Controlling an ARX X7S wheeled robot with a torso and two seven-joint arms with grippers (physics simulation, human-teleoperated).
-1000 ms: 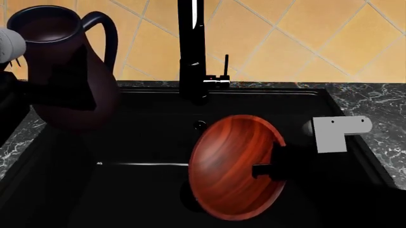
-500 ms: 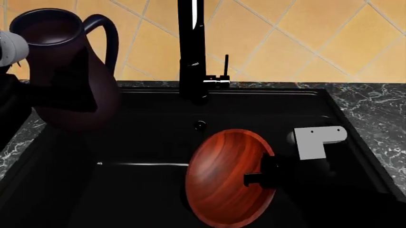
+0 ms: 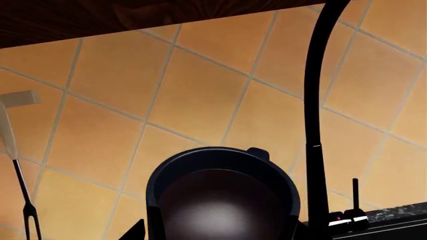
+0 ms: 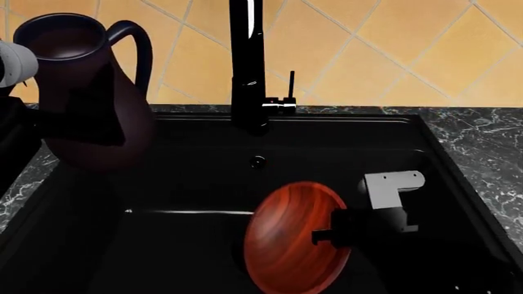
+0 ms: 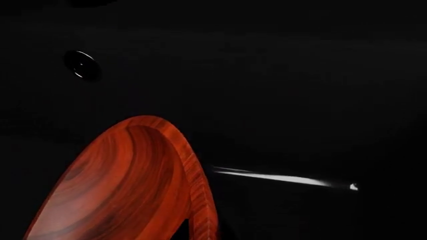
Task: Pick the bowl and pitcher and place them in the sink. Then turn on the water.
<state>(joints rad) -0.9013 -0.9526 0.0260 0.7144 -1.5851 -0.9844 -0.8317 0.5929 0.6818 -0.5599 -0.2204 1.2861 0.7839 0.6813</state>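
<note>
Your right gripper [image 4: 327, 234] pinches the bowl [image 4: 290, 236] rim, tilted low inside the sink [image 4: 204, 184] for release; left gripper's fingers unseen, pitcher [image 4: 86, 92] apparently held above.

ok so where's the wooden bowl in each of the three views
Head view: the bowl is low and centre-right, tipped on edge over the sink, gripped at its rim by the right gripper.
Right wrist view: the bowl fills the lower left, close up.
Left wrist view: not in it; the pitcher shows instead.
Shared landmark: the small round fitting on the sink wall, in the head and right wrist views.
</note>
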